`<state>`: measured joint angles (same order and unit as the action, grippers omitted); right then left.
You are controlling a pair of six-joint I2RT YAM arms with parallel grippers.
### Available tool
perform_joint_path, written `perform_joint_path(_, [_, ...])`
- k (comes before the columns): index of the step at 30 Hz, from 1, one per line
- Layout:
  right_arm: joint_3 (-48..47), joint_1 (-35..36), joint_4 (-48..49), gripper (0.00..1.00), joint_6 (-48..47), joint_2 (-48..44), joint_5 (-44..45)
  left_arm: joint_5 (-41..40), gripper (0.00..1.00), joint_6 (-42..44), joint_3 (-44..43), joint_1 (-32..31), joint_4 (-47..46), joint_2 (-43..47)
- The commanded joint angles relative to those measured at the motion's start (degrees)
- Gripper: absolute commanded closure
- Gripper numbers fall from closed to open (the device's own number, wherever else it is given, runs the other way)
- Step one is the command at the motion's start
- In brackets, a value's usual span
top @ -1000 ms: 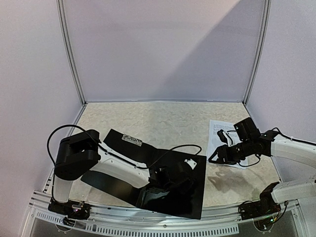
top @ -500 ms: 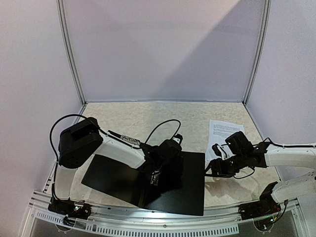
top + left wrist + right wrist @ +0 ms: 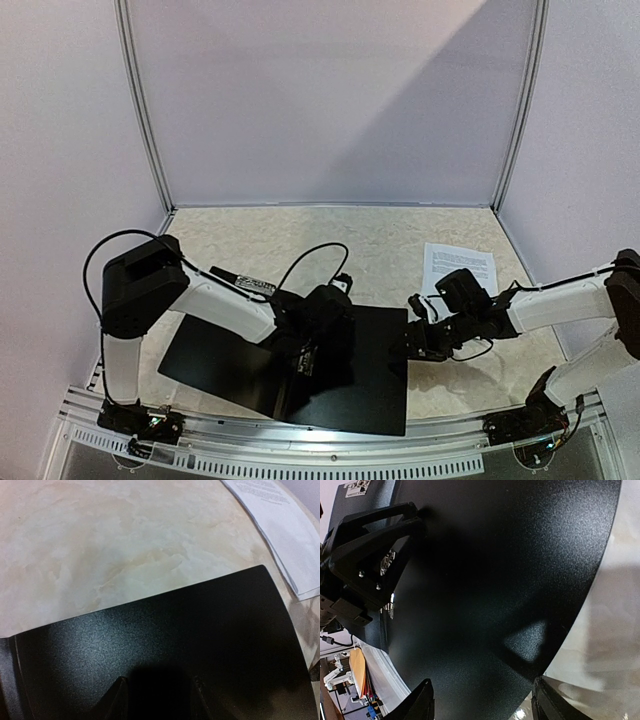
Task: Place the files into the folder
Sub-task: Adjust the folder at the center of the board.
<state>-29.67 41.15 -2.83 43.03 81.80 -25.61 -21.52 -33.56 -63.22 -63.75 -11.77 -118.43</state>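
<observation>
Left fingers (image 3: 119,697) parted, empty, over folder (image 3: 350,375) | right fingers (image 3: 420,705) wide, empty, at edge | files (image 3: 460,268) beside

My right gripper (image 3: 412,340) swings off the files (image 3: 458,265) to the right edge of the folder (image 3: 370,385), whose cover, raised a second ago, now lies flat as my left gripper (image 3: 157,687) shifts to its middle

Folder (image 3: 350,385) flat on the table (image 3: 300,235), under the fingers (image 3: 119,700) of the left gripper (image 3: 158,682). Files (image 3: 280,525) ahead-right of them. Fingertips (image 3: 422,705) of the right gripper (image 3: 484,685) at the folder's right edge.
</observation>
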Motion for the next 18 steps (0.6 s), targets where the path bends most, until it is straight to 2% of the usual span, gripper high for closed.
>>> perform_joint_path(1, [0.23,0.97,1.33,0.34,2.39,2.79,0.88,-0.43,0.57,0.35,1.78,1.33,1.26,3.32])
perform_joint_path(6, [0.34,2.49,0.11,0.29,3.29,-0.73,2.71,-0.21,0.56,0.79,5.01,0.46,3.36,9.76])
perform_joint_path(10, [-1.05,2.48,-0.16,0.3,2.33,0.08,2.76,3.65,0.56,8.89,7.57,-3.51,4.4,17.34])
perform_joint_path(14, [-3.44,2.52,-0.08,0.34,1.0,3.86,2.61,3.98,0.55,22.69,5.7,-12.68,15.66,20.18])
perform_joint_path(18, [-4.24,2.45,0.9,0.41,0.35,5.63,3.02,-1.32,0.55,34.2,7.27,-24.96,21.3,19.67])
